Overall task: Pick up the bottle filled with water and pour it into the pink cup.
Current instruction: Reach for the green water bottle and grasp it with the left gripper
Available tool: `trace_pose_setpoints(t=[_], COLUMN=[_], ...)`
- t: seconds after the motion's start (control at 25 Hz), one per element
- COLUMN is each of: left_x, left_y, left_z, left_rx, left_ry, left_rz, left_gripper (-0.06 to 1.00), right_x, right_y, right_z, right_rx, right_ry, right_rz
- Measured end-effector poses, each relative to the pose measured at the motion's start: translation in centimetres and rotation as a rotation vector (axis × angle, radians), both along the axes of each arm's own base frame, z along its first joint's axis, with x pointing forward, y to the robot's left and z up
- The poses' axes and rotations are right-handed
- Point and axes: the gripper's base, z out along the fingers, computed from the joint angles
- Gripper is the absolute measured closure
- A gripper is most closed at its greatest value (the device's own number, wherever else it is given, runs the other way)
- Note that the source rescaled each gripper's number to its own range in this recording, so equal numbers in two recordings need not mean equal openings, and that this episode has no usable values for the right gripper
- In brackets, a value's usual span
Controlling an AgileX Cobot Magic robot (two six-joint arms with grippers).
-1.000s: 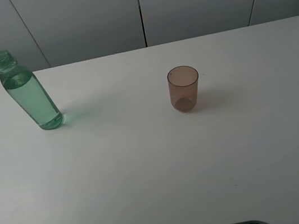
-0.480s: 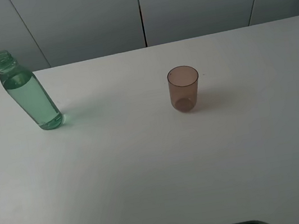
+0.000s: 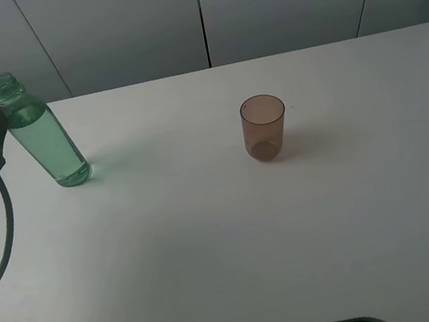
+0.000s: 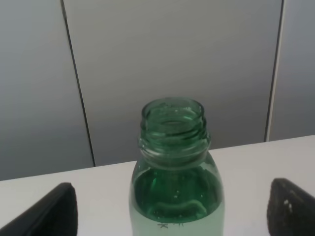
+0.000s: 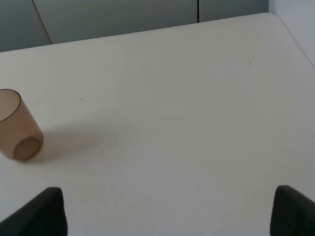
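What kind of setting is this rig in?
Probably a lab test bench, not a home: bare white table, plain grey panel wall, and only a bottle and pink cup set out.

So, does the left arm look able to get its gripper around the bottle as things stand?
Probably yes: the left gripper is open and lined up on the bottle, with nothing between them; the pink cup stands well apart.

Green bottle (image 3: 44,143), brownish-pink cup (image 3: 265,127), white table (image 3: 212,251).
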Motion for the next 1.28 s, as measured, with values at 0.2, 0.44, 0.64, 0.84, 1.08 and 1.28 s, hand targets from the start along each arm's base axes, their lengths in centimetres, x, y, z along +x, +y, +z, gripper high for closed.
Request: trace_pose_setpoints(t=[0.2, 0.44, 0.64, 0.84, 1.08, 1.28], left_x=[0.6, 0.8, 1.7, 2.3, 3.3, 3.9], left_y=[-0.1, -0.1, -0.2, -0.2, -0.4, -0.5], left_z=[-2.3, -4.8, -4.7, -4.4, -3.8, -3.5], left_rx=[0.008, 0.064, 0.077, 0.077, 0.075, 0.073], left_ry=[0.081, 0.19, 0.169, 0.144, 0.104, 0.079], left_rz=[-0.005, -0.012, -0.015, -0.013, -0.019, -0.02], left_gripper=[-0.02, -0.02, -0.02, -0.02, -0.02, -0.02], right_x=[0.0, 0.0, 0.0, 0.0, 0.0, 0.0], right_y=[0.0, 0.0, 0.0, 0.0, 0.0, 0.0], right_z=[0.0, 0.0, 0.0, 0.0, 0.0, 0.0], right_rx=[0.0, 0.0, 0.0, 0.0, 0.0, 0.0], right_ry=[0.0, 0.0, 0.0, 0.0, 0.0, 0.0], right_rz=[0.0, 0.0, 0.0, 0.0, 0.0, 0.0])
